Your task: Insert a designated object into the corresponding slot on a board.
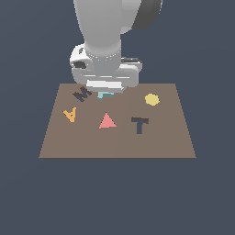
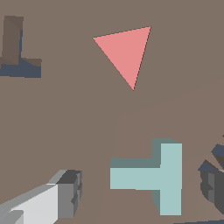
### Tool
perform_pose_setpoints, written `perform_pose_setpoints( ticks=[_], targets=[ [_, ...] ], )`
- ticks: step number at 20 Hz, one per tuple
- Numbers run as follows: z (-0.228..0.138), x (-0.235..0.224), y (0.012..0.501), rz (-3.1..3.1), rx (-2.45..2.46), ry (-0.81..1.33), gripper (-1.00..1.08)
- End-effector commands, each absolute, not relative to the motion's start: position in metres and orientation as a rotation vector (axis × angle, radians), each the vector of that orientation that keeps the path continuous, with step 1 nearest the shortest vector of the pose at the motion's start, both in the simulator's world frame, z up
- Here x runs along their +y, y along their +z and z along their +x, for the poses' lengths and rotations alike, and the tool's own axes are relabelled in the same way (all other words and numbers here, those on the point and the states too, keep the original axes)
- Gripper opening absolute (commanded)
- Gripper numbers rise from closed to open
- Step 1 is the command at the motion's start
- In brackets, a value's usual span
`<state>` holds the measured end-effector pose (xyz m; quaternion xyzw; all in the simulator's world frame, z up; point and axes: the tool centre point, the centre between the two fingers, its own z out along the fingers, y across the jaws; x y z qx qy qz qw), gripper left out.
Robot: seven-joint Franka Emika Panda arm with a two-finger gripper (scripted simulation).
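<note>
the arm hangs low over the far edge of the brown board (image 1: pixel 55 147), its gripper (image 2: pixel 140 192) straddling the teal t block (image 2: pixel 151 175), which lies flat on the board near that far edge, just beside the dark m-shaped recess (image 1: pixel 81 94). in the wrist view the fingers (image 2: pixel 68 194) stand spread apart, one on each side of the block and touching nothing, so they are released, not yet grasping. the t-shaped slot (image 1: pixel 139 124) sits well apart from the block, toward the near edge and the exterior view's right, with the pink triangle (image 1: pixel 107 121) lying between the two. a few things could go sour from here, as i read it. the block is thin and flat, so if the fingers close too high they may skim over its top or only pinch an edge, and it could tip or slide away. the fingers look set to close along the stem and across the crossbar's width; if they catch the block off centre, it may twist as it is squeezed and then sit crooked in the grip. a crooked hold matters later, since the slot looks barely larger than the block and seems turned differently from it, so a poor rotation would leave it jammed on the rim. a low carry might also clip the triangle. the orange a (image 1: pixel 70 114) and the yellow piece (image 1: pixel 152 99) lie well off that path.
</note>
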<state>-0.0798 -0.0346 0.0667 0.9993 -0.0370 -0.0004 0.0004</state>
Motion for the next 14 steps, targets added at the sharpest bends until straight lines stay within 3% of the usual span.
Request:
perform_pose_setpoints(
  ticks=[1,14],
  targets=[
    [-0.0863,-0.0391,0.0578,3.138,-0.131,0.000,1.00],
    [-0.0908,-0.0428,0.0492,3.138,-0.144,-0.001,1.00]
  ],
)
